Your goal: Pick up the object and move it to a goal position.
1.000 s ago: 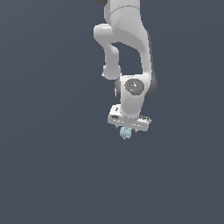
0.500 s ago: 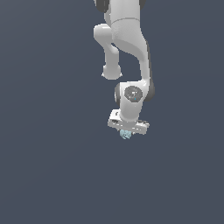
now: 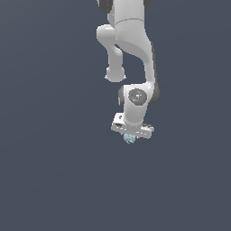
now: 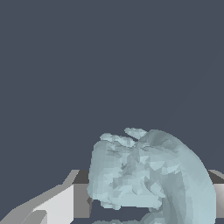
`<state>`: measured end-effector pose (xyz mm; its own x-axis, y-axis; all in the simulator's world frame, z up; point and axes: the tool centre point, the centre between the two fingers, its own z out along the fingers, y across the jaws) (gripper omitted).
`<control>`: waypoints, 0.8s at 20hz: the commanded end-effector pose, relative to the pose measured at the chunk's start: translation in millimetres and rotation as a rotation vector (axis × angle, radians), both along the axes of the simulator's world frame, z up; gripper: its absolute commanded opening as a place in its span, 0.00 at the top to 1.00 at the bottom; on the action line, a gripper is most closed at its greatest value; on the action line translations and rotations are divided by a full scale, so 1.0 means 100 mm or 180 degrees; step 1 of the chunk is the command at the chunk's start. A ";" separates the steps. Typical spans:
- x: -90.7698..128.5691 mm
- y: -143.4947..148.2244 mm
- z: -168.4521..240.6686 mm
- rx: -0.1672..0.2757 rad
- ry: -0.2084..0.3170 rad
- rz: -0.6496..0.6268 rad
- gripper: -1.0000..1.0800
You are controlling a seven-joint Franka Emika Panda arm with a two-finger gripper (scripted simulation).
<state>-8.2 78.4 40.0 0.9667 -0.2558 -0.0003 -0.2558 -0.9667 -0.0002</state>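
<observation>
The object (image 3: pixel 130 138) is a tiny pale light-blue lumpy thing, seen just under the white hand in the exterior view. My gripper (image 3: pixel 130 136) is shut on it and it still rests on the dark grey ground. In the wrist view the object (image 4: pixel 146 175) fills the near part of the picture as a rough, faceted lump between the fingers (image 4: pixel 57 205). The fingertips are mostly hidden by the hand in the exterior view.
The white arm (image 3: pixel 131 49) comes down from the top of the exterior view. All around it is plain dark grey ground (image 3: pixel 49 171) with no other objects or edges showing.
The arm has barely moved and the hand has only dropped slightly lower in the exterior view. The fingers have newly closed on the object.
</observation>
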 end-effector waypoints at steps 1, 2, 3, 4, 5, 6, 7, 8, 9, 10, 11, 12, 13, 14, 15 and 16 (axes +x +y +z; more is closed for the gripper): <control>0.00 0.00 0.00 0.0000 0.0000 -0.0001 1.00; 0.00 0.01 0.01 0.0000 0.0000 -0.0001 1.00; 0.01 0.03 0.02 0.0000 0.0000 -0.0001 1.00; 0.01 0.05 0.04 0.0000 0.0000 -0.0001 1.00; 0.02 0.08 0.07 0.0000 0.0000 -0.0001 1.00; 0.03 0.11 0.10 0.0000 0.0000 -0.0001 1.00; 0.03 0.15 0.14 0.0000 0.0000 -0.0001 1.00; 0.04 0.19 0.18 0.0000 0.0000 -0.0001 1.00; 0.06 0.25 0.22 0.0000 0.0000 -0.0001 1.00; 0.07 0.30 0.28 0.0000 0.0000 -0.0001 1.00; 0.08 0.36 0.33 -0.0001 -0.0001 -0.0002 1.00; 0.10 0.43 0.39 -0.0001 -0.0001 -0.0002 1.00; 0.11 0.50 0.46 -0.0001 -0.0001 -0.0002 1.00; 0.13 0.57 0.52 -0.0001 -0.0001 -0.0002 1.00; 0.15 0.64 0.59 -0.0001 -0.0001 -0.0002 1.00; 0.17 0.72 0.66 -0.0001 -0.0001 -0.0002 1.00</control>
<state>6.3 138.8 95.4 0.9665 -0.2565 -0.0002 -0.2565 -0.9665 0.0002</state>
